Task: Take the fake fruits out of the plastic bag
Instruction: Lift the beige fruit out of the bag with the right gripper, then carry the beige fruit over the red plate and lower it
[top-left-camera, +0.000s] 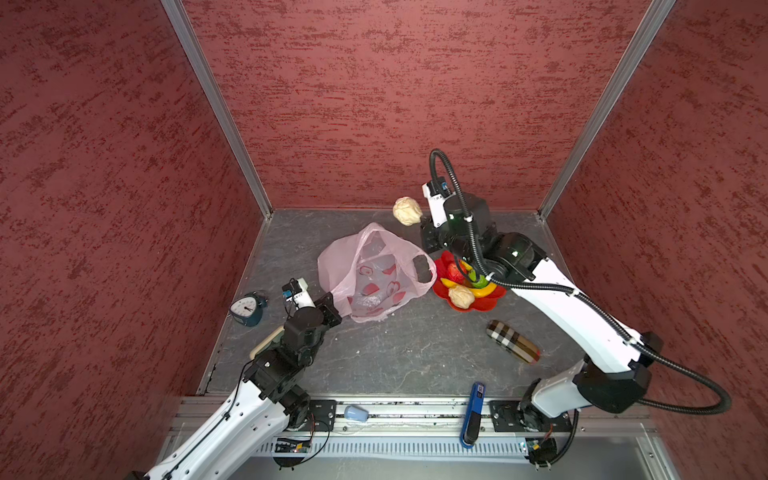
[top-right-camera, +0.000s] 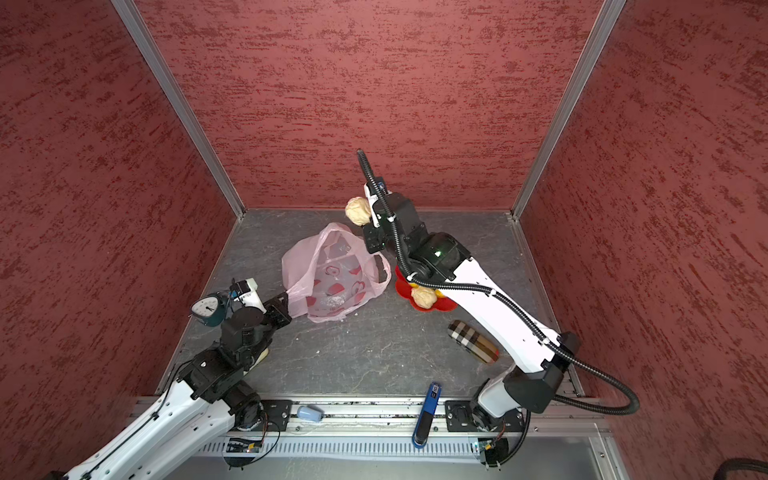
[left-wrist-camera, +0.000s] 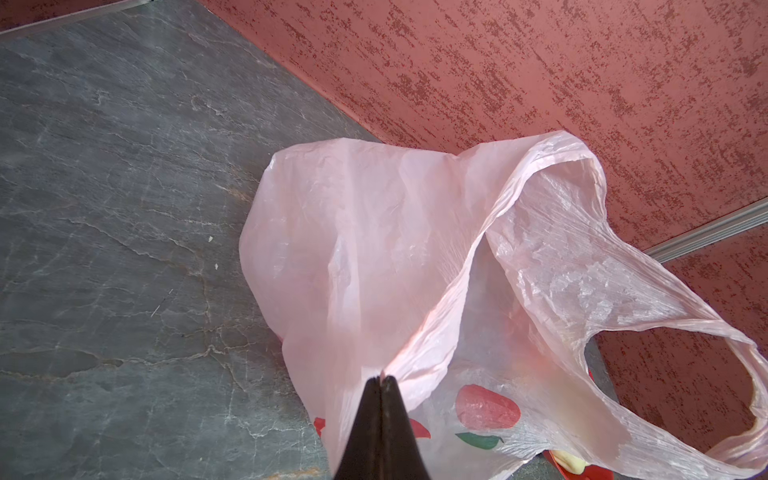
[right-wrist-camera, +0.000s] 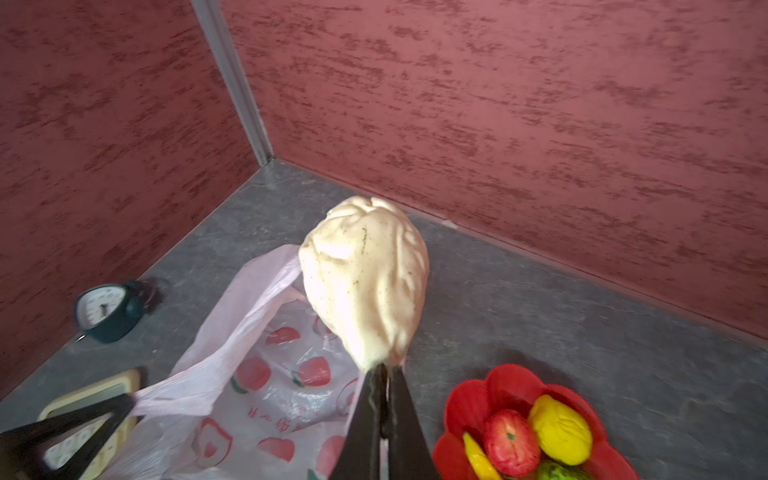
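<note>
Pinching plastic bag (left-wrist-camera: 374, 249) edge, left fingers (left-wrist-camera: 376, 399), beige fruit (right-wrist-camera: 365, 278) aloft in right fingers (right-wrist-camera: 374, 388)

Right gripper (right-wrist-camera: 384, 368) pinching beige lumpy fruit (right-wrist-camera: 365, 278) above plastic bag (right-wrist-camera: 249, 374)

Thin crinkled plastic bag (left-wrist-camera: 374, 249) (translucent); matt stone-look table (left-wrist-camera: 104, 208)

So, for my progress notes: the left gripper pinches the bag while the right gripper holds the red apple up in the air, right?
No. The right gripper holds a beige lumpy fruit in the air, not the red apple; the apple lies in the red dish, as the right wrist view shows. The left gripper does pinch the bag.
</note>
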